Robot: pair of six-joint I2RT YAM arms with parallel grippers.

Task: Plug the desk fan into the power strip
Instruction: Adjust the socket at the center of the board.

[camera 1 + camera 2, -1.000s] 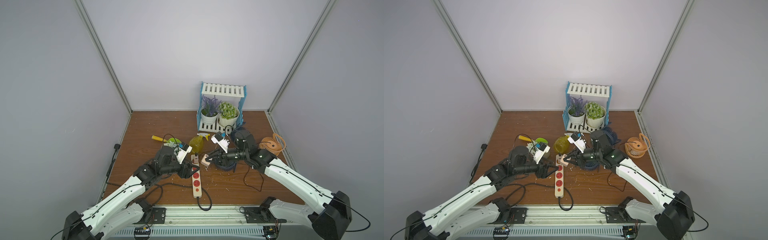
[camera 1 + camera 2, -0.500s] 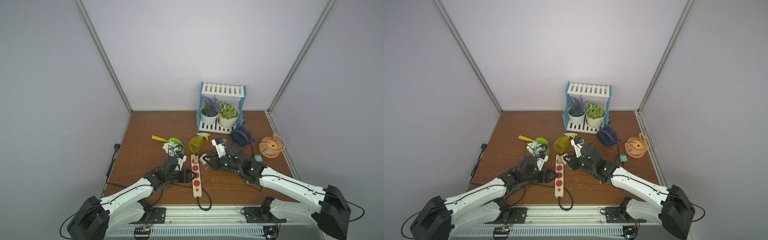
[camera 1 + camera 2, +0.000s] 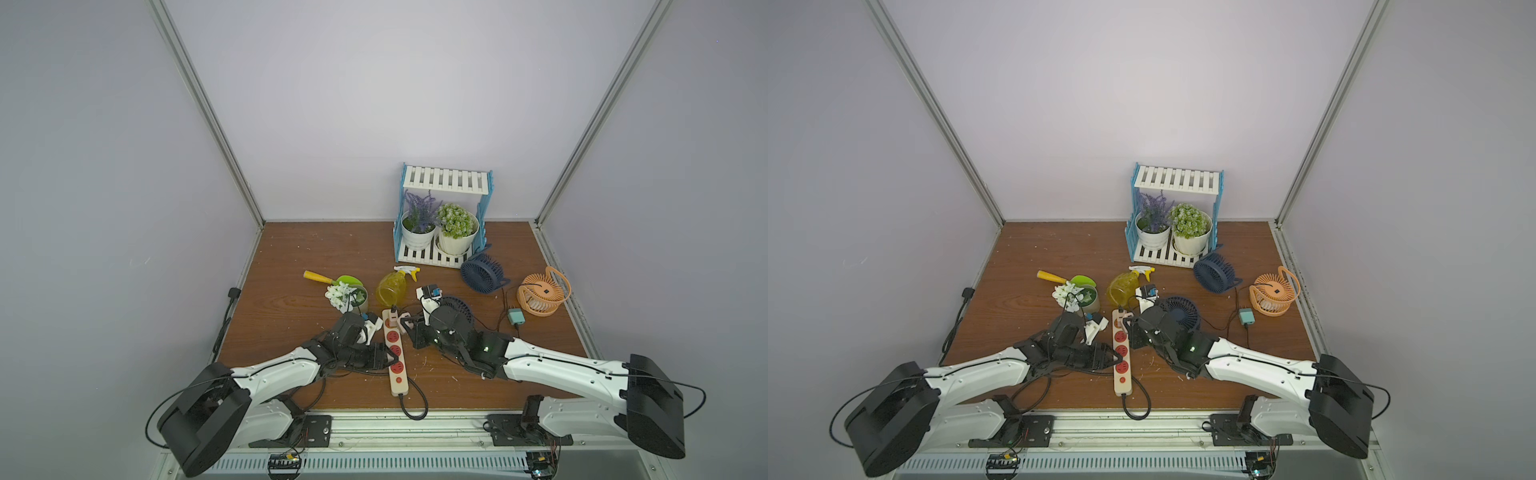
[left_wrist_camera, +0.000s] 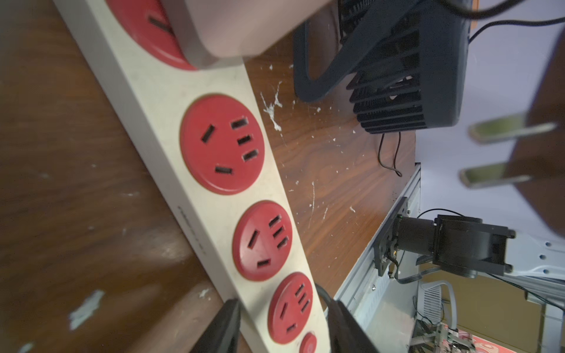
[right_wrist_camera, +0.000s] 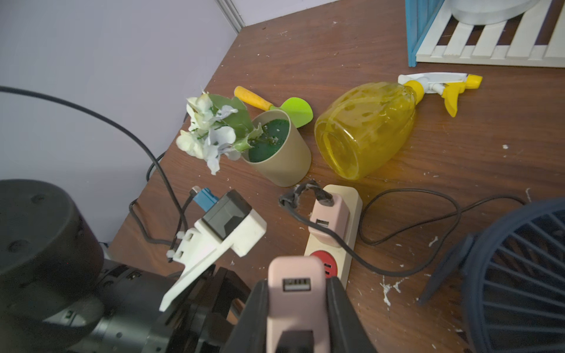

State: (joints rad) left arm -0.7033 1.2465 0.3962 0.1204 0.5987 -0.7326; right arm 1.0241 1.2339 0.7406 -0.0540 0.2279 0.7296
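The cream power strip [image 3: 398, 380] [image 3: 1122, 384] [image 4: 171, 101] [image 5: 348, 253] lies front-centre on the wooden table, pointing away from me. My left gripper [image 3: 392, 359] [image 3: 1119, 358] [image 4: 282, 302] straddles its near end by the red button. One finger touches an edge and the other stands a hair off, so it is open. My right gripper [image 3: 411, 332] [image 3: 1136, 332] [image 5: 297, 282] is shut on a pink plug adapter [image 5: 295, 305], whose prongs [image 4: 504, 128] are bare in the air. A second pink adapter [image 5: 328, 220] sits in the far socket. A dark blue desk fan [image 3: 455, 309] [image 5: 519, 275] stands beside the right gripper.
A flower cup [image 3: 353, 295], a yellow spray bottle [image 3: 390, 289] and a trowel [image 3: 320, 277] lie just beyond the strip. Further back are a plant shelf [image 3: 444, 183], another blue fan [image 3: 482, 274], an orange fan [image 3: 542, 293] and a teal adapter [image 3: 515, 318]. Black cords trail across the wood.
Both arms have dropped low to the strip. The left gripper has come over the strip's near end and its jaws have narrowed. The right gripper has brought the pink adapter down beside the strip.
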